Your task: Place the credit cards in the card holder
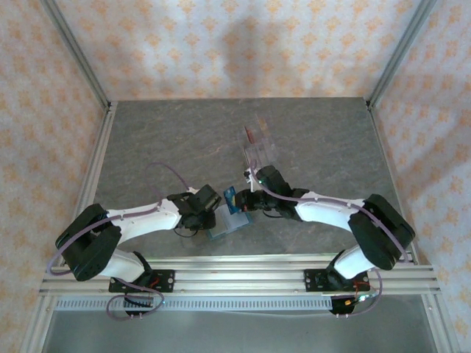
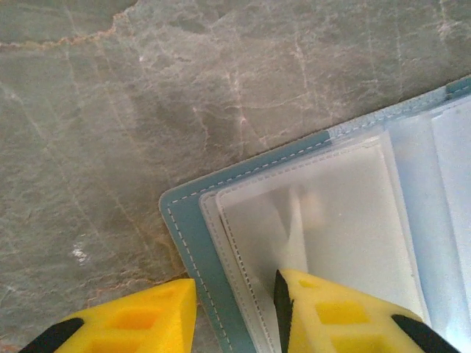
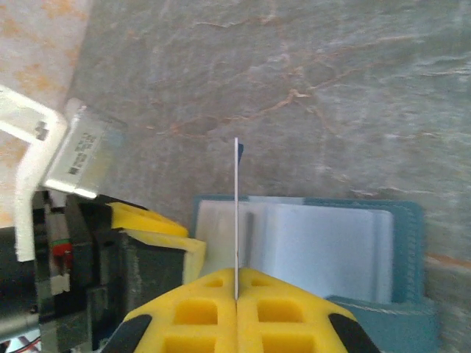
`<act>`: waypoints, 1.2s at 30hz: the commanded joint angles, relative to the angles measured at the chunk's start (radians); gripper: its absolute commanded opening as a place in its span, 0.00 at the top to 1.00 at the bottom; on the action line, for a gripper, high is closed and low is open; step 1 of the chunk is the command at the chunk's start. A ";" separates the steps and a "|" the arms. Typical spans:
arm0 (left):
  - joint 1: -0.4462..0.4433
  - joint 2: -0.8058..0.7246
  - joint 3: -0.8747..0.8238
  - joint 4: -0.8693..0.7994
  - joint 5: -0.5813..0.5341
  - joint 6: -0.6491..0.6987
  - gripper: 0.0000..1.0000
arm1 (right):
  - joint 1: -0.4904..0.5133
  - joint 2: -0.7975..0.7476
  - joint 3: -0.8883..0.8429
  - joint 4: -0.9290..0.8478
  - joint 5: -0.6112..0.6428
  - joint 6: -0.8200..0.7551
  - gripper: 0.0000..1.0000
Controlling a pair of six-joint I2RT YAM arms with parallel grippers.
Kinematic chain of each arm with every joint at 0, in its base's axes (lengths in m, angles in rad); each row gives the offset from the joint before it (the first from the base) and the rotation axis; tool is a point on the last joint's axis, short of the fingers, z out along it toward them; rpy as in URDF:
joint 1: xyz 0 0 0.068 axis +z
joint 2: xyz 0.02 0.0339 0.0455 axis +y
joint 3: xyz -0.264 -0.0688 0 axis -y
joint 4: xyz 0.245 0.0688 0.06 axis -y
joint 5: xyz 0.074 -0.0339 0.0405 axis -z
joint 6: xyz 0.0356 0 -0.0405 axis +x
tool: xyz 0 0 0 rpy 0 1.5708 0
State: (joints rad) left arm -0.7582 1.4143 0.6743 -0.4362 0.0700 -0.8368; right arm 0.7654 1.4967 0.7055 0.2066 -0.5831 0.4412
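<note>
The teal card holder (image 1: 227, 222) lies open on the table near the front edge, its clear sleeves (image 2: 324, 213) facing up. My left gripper (image 2: 235, 316) stands open over its corner: one yellow finger (image 2: 147, 316) is off the cover over the table, the other (image 2: 331, 316) rests on the sleeves. My right gripper (image 3: 236, 294) is shut on a credit card (image 3: 236, 213), a thin white line seen edge-on, upright above the card holder (image 3: 331, 243). From above this card (image 1: 230, 197) looks blue and sits between both grippers (image 1: 212, 208) (image 1: 243, 200).
A clear plastic stand (image 1: 259, 147) behind the right gripper holds more cards, one of them dark red (image 1: 250, 134). The grey stone table (image 1: 162, 140) is bounded by metal rails (image 1: 96, 169) at the sides and front.
</note>
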 commanded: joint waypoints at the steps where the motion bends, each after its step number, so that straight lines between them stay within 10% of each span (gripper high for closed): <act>1: -0.012 0.010 -0.012 -0.019 -0.016 -0.009 0.67 | 0.019 0.037 -0.010 0.200 -0.035 0.076 1.00; 36: -0.019 0.013 -0.006 -0.022 -0.021 -0.018 0.83 | 0.038 0.202 -0.077 0.349 -0.032 0.129 1.00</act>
State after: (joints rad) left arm -0.7662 1.4136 0.6743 -0.4229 0.0704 -0.8402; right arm 0.7959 1.6833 0.6445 0.4919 -0.6102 0.5655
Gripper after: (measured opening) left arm 0.167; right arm 0.041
